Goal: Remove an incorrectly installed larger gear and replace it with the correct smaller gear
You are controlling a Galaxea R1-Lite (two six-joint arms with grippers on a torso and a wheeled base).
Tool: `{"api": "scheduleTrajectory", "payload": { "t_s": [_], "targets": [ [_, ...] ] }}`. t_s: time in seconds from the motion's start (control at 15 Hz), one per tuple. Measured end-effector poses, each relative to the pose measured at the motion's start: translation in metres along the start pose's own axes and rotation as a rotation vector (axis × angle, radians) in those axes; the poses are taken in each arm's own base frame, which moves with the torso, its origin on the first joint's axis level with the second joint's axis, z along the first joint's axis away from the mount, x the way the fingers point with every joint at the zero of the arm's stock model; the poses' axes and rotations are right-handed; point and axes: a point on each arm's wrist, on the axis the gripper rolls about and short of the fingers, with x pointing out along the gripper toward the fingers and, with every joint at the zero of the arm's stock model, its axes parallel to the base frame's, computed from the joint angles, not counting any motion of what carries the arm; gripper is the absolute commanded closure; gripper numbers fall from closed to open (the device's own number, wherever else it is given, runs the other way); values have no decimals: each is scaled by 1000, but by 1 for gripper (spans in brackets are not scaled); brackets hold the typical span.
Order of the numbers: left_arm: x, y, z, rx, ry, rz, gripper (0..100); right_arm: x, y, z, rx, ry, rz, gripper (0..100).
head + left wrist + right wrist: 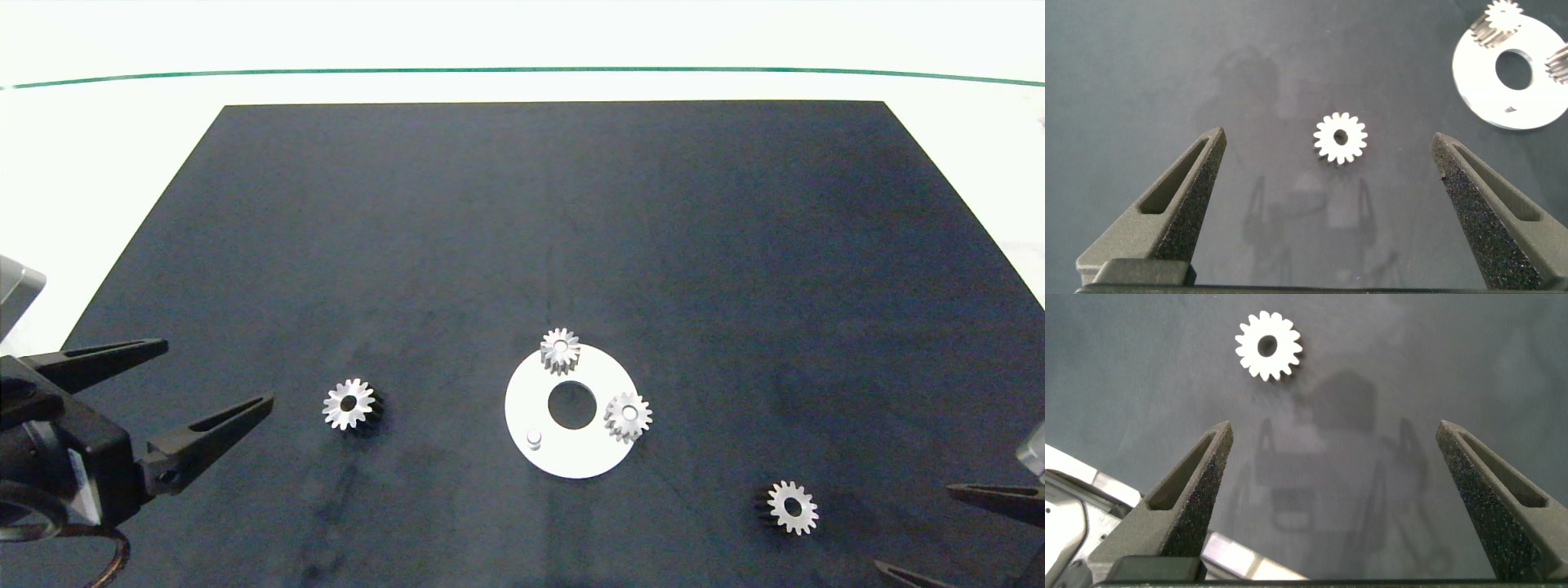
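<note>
The larger gear [349, 403] [1340, 139] lies flat on the black mat, left of the round white plate [584, 457] [1490, 102]. My left gripper [220, 371] [1327, 135] is open and stands just left of this gear, touching nothing. Two silver gears [560, 349] [628, 416] sit on pegs on the plate, and a third peg [534, 438] is bare. The smaller gear [793, 507] [1268, 346] lies on the mat right of the plate. At the right edge my right gripper [914, 527] [1333, 425] is open, a short way from that gear.
The black mat [522, 229] covers most of the white table, whose far edge carries a green line [522, 69]. The plate has a large centre hole [571, 405].
</note>
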Motion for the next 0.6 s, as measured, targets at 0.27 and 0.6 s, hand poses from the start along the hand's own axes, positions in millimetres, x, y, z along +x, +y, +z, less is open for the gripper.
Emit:
{"api": "scheduleTrajectory", "payload": {
  "t_s": [0.27, 0.6],
  "targets": [
    [-9, 1, -1, -18, -21, 15, 0, 32, 7, 1, -46, 2, -7, 0],
    [-15, 1, -3, -18, -36, 16, 0, 54, 24, 6, -117, 24, 15, 0]
  ]
}}
